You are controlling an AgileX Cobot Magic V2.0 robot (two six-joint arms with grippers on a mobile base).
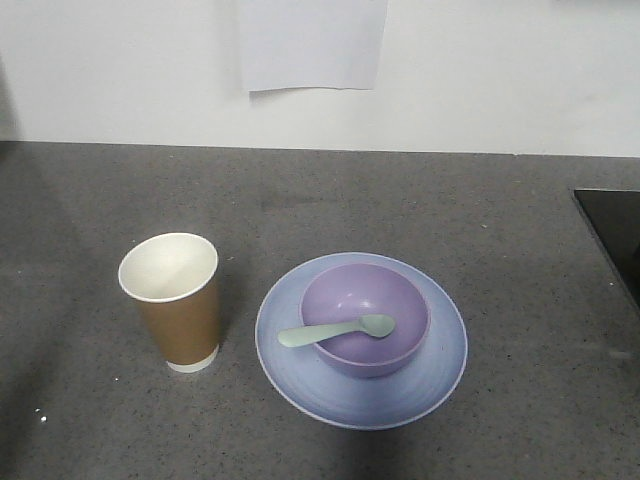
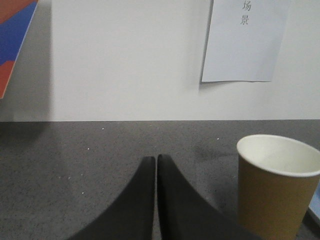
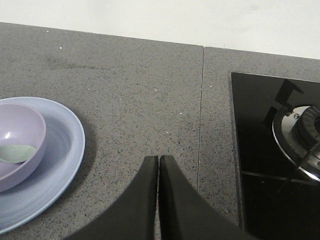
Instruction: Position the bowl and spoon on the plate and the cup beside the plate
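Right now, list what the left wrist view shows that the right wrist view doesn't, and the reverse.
Only the left wrist view shows the cup, a paper sheet on the wall, and the shut left gripper. Only the right wrist view shows the bowl, a stove burner, and the shut right gripper. Both show the plate, grey countertop and white wall.

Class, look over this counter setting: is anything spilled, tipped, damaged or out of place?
Nothing stands out. The cup stands upright beside the plate; the bowl sits on the plate with the spoon resting across it. No spills.
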